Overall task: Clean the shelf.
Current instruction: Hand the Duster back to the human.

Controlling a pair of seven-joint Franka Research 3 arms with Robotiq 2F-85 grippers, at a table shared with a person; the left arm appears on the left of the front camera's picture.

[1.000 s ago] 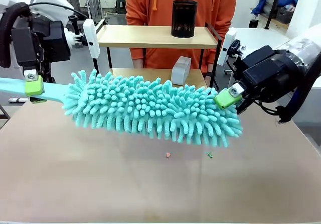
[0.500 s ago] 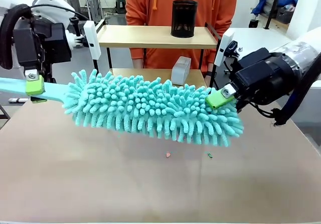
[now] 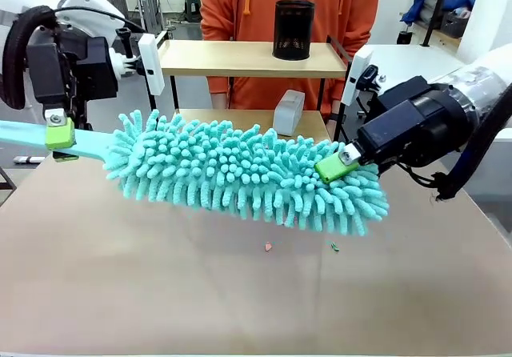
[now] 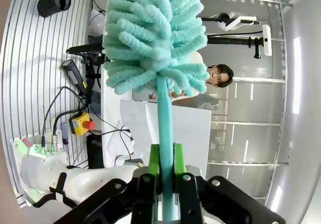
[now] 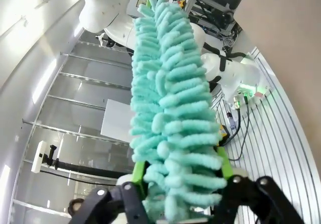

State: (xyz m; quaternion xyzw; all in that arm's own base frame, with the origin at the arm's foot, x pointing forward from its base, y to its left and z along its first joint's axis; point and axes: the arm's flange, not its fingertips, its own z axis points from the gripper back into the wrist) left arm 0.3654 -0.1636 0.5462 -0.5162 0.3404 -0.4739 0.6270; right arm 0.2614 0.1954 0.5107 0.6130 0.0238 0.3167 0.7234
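A teal chenille duster (image 3: 248, 177) hangs in the air above the brown desk (image 3: 240, 301), stretched nearly level across the front view between the two arms. The left gripper (image 3: 58, 137) is clamped tight on the duster's flat teal handle (image 3: 32, 138); in the left wrist view its green pads (image 4: 154, 161) press both sides of the handle, with the fluffy head rising straight ahead of them. The right gripper (image 3: 336, 167) reaches into the far end of the head, its jaws partly spread with one green pad on either flank of the fibres; in the right wrist view the pads (image 5: 224, 164) sit against the fluff, but whether they actually squeeze it cannot be told. The shelf (image 3: 248, 59) stands at the far edge of the desk, behind the duster and apart from it, directly in front of a person in an orange hoodie (image 3: 240, 5). A black mesh cup (image 3: 293, 29) stands upright on the shelf's top board, and a pale grey block (image 3: 289, 112) stands on the lower board, its base hidden by the duster. Two small scraps (image 3: 268, 246) lie on the desk below the duster's right half.
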